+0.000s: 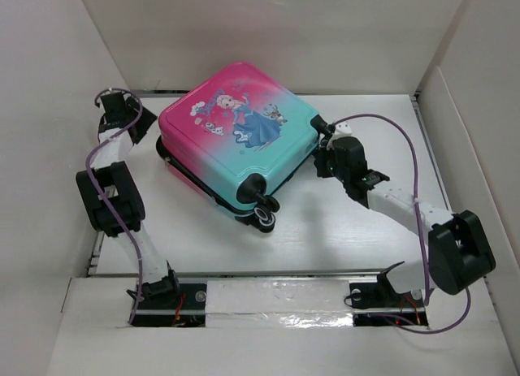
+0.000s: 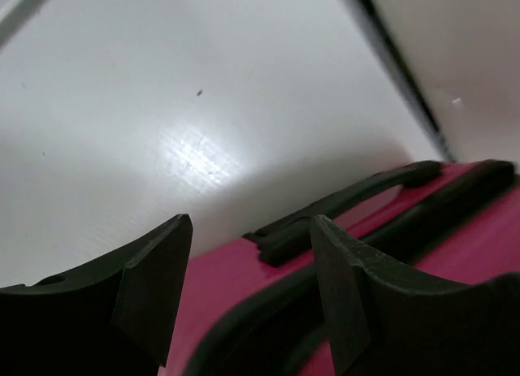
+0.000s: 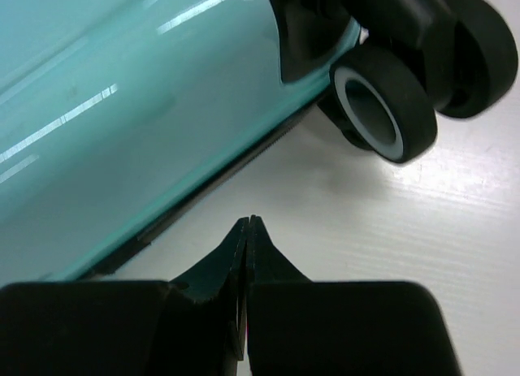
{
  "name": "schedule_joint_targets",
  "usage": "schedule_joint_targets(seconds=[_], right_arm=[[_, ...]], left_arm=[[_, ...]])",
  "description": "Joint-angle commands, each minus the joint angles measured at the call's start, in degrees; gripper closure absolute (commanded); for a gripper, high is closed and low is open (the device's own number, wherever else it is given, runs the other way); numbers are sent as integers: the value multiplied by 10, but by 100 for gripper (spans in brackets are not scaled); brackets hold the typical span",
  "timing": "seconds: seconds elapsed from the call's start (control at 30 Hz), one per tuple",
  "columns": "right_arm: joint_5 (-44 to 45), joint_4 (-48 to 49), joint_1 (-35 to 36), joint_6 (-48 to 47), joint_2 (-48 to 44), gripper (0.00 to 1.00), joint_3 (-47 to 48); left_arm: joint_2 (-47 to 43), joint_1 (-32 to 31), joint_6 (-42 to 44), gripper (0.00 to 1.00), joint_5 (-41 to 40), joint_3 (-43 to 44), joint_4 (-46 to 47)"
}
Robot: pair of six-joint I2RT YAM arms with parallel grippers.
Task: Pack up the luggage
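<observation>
Pink-teal luggage (image 1: 236,140) closed, flat | left jaws apart | right jaws together

The black-and-white left arm (image 1: 110,199) stood bent at the elbow, its black two-finger left gripper (image 2: 250,238) parted. The matching right arm (image 1: 406,207) angled inward, its right gripper (image 3: 246,223) pressed closed.

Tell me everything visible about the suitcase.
The suitcase is a glossy hard shell, pink fading to teal, cartoon princess print facing up. It lies closed and flat on the table. Black trim lines its seam; black wheels sit at the teal end, a black handle at the pink end. The open left end effector is near the handle, the shut right end effector near the teal side; contact is unclear.
</observation>
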Motion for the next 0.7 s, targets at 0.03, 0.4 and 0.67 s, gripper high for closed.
schedule_joint_targets(seconds=[0.03,0.4,0.67], right_arm=[[16,79,-1,11,41,100,58],[-5,-6,48,-27,244,100,347],[-58,-94,68,-45,338,100,525]], left_arm=[[1,-1,9,45,39,-18,15],[-147,-56,-133,100,59,-385,288],[-372,-208,-168,100,-71,-573,314]])
